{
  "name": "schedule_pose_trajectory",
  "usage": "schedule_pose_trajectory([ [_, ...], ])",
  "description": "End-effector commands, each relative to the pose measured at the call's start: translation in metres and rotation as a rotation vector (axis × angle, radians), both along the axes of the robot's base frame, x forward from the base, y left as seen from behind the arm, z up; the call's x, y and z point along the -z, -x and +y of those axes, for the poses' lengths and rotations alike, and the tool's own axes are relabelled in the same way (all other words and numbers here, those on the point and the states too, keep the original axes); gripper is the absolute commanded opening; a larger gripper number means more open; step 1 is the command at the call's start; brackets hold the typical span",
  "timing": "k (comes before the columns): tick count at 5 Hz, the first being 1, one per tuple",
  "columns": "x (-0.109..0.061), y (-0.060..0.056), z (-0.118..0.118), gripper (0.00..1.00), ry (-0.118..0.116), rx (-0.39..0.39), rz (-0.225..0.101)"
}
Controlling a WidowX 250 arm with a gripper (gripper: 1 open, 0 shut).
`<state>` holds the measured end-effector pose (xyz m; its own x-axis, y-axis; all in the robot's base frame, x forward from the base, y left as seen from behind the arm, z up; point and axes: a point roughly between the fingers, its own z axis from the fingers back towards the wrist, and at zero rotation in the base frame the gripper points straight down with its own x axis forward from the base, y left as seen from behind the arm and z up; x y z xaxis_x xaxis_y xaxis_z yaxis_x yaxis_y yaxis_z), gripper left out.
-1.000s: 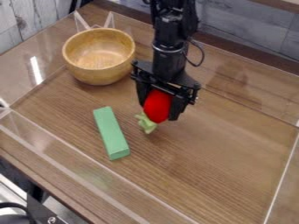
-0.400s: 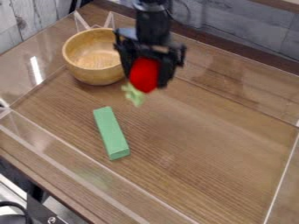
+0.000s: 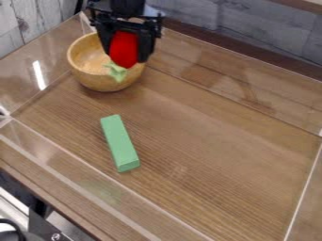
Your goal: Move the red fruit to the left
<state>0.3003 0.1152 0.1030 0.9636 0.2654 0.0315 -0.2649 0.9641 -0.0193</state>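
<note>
Fruit [image 3: 124, 50] gripped by jaws [image 3: 123, 40], over bowl [image 3: 86, 68], upper left of frame; advise clearing the rim before lowering gently leftward.

The tool [image 3: 123, 38] holds the red fruit [image 3: 123, 47] over the wooden bowl [image 3: 90, 68].

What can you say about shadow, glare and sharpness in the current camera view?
Camera view: pincer dark, its detail hard to make out; green block fairly clean-edged; bowl shaded inside; pale glare on the tabletop, a harsh highlight at the left.
</note>
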Motion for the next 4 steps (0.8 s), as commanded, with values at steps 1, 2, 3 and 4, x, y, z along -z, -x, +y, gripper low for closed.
schedule_pose_trajectory([
  [1,-0.017,-0.016,0.022,0.00,-0.030,-0.030,-0.059],
  [2,-0.012,-0.024,0.031,0.00,-0.029,-0.038,-0.055],
  [3,-0.003,-0.023,0.037,0.00,-0.027,-0.010,-0.051],
  [4,0.005,-0.023,0.044,0.00,-0.025,0.013,-0.048],
])
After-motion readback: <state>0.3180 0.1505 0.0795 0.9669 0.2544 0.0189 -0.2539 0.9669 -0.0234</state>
